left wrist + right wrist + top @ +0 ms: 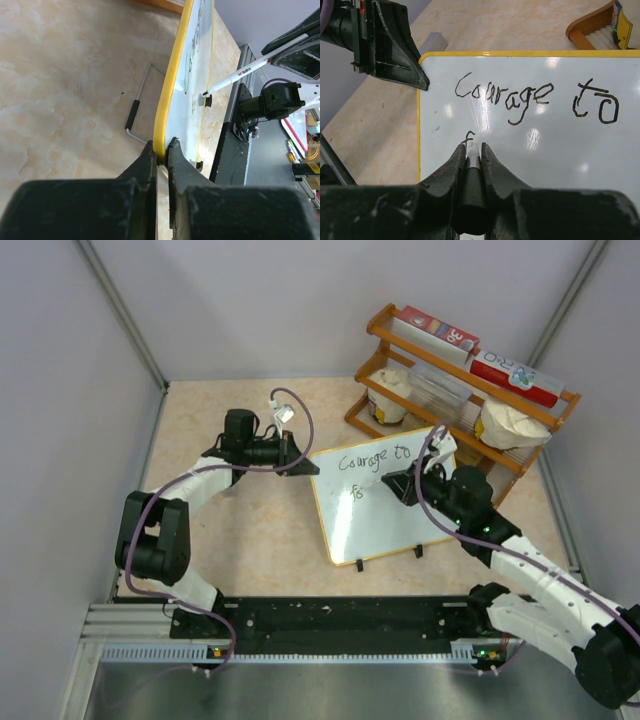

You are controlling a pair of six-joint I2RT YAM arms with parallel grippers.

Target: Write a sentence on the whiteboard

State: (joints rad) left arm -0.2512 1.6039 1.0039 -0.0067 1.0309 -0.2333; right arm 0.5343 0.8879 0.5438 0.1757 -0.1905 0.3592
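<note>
The sentence [505, 97] on the whiteboard [385, 510] reads only "Courage to fo", clearly unfinished; left fingers [145, 165] clamp its rim [167, 100], right fingers [451, 165] grip the marker [472, 150].

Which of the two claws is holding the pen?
The right gripper, shut on the marker with its tip at the whiteboard; the left gripper only clamps the board's yellow edge.

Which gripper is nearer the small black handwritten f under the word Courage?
Right. The right gripper holds a white marker at the f; the left gripper clamps the yellow rim of the glossy whiteboard, farther off.
</note>
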